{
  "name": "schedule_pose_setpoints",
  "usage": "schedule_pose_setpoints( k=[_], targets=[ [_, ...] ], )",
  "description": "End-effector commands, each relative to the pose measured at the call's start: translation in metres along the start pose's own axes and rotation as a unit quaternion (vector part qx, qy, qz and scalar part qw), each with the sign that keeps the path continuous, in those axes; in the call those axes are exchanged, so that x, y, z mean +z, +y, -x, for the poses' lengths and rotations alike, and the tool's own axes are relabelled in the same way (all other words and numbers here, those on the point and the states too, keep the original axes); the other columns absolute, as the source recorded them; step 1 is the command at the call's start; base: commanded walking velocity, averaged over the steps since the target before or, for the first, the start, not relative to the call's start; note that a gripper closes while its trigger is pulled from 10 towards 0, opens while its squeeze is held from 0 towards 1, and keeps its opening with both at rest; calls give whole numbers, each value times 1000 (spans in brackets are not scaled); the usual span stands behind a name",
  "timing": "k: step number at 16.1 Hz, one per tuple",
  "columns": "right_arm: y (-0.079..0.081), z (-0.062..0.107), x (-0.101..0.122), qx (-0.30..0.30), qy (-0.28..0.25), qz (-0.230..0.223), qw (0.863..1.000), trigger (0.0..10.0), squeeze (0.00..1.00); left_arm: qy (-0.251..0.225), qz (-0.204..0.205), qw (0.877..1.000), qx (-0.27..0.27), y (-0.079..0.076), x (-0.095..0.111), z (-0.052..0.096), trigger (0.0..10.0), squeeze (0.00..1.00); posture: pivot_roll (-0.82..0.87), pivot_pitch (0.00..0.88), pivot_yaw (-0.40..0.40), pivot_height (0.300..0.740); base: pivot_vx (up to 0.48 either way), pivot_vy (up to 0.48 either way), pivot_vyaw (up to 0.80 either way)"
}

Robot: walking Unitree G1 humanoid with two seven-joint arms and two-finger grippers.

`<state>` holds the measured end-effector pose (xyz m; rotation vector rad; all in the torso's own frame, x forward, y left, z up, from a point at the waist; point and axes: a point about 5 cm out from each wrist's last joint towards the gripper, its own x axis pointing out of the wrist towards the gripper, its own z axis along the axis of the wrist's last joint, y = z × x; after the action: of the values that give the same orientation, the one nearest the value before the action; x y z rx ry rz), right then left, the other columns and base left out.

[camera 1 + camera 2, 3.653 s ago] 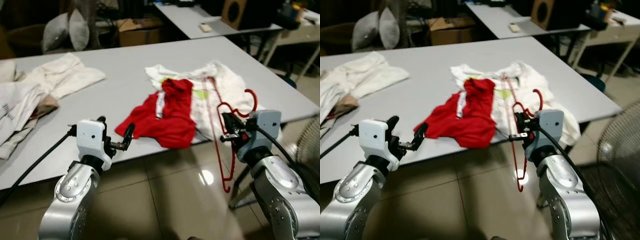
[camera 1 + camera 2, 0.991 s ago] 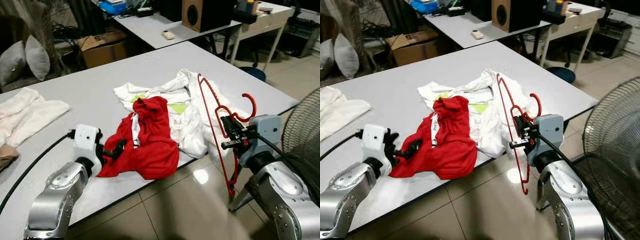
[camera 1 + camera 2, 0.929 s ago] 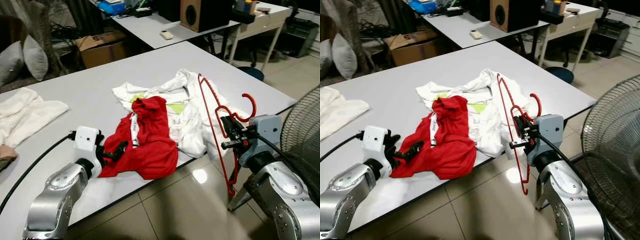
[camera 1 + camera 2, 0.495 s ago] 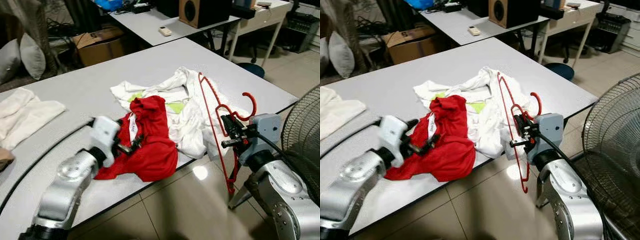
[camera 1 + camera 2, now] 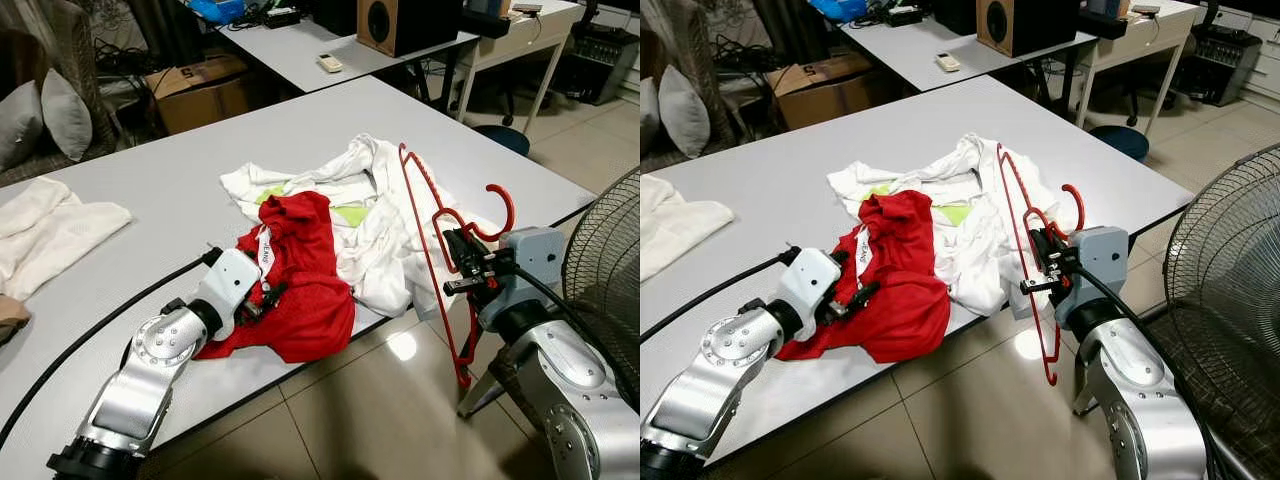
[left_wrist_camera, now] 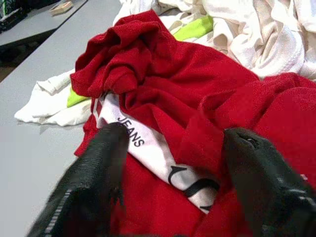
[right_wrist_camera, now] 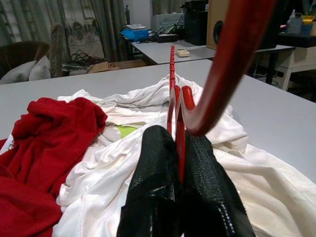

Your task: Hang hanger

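Observation:
A red wire hanger [image 5: 432, 240] hangs upright off the table's near right edge, its hook [image 5: 498, 208] up. My right gripper [image 5: 462, 268] is shut on its neck; black fingers [image 7: 163, 192] pinch the red wire in the right wrist view. A crumpled red garment [image 5: 305, 280] with a white "JEANS" band [image 6: 148, 153] lies near the table's front edge. My left gripper [image 5: 265, 297] rests on it, open, its fingers [image 6: 94, 177] spread over the red cloth. A white garment [image 5: 375, 215] lies bunched just right of the red one.
The grey table [image 5: 150, 180] carries more pale clothes [image 5: 50, 230] at the far left. A floor fan [image 5: 1230, 280] stands close to my right arm. A second table [image 5: 300, 50] with a speaker [image 5: 400, 20] is behind, plus a cardboard box [image 5: 195, 85].
My left gripper has moved right along the table onto the red garment. The right gripper holds the hanger as before. The camera has shifted slightly.

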<state>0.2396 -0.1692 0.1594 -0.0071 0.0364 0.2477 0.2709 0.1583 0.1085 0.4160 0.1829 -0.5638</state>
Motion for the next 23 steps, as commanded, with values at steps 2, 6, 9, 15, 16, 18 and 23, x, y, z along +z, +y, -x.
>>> schedule_pose_setpoints(
  k=[2, 6, 9, 15, 16, 18, 23],
  targets=[
    [1, 0, 1, 0, -6, 0, 1000, 10000, 0, 1, -12, 1000, 6, 2, -1, -4, 1451, 0, -158, 0, 118, 740, 0, 0, 0],
    [0, 1, 1, -1, -5, 1, 1000, 10000, 0, 3, -13, 1000, -8, 0, -3, -4, 0, 0, -159, 0, 119, 740, 0, 0, 0],
    [1, 0, 1, 1, -6, 1, 1000, 10000, 0, 11, -11, 1000, -15, -1, -6, -4, 0, 0, -156, 0, 118, 740, 0, 0, 0],
    [3, -4, 1, 4, -9, 5, 1000, 10000, 0, 27, -9, 999, -23, -1, -12, -5, 0, 0, -151, 0, 123, 740, 0, 0, 0],
    [3, -4, 2, 5, -11, 5, 1000, 10000, 0, 28, -9, 999, -23, 0, -12, -5, 0, 0, -151, 0, 123, 740, 0, 0, 0],
    [3, -3, 1, 4, -11, 0, 1000, 10000, 0, 27, -12, 999, -22, 2, -10, -5, 0, 0, -141, 0, 120, 740, 0, 0, 0],
    [6, -4, -1, 9, -10, -4, 1000, 10000, 0, 27, -16, 999, -15, 5, -11, -2, 0, 0, -135, 0, 120, 740, 0, 0, 0]
  ],
)
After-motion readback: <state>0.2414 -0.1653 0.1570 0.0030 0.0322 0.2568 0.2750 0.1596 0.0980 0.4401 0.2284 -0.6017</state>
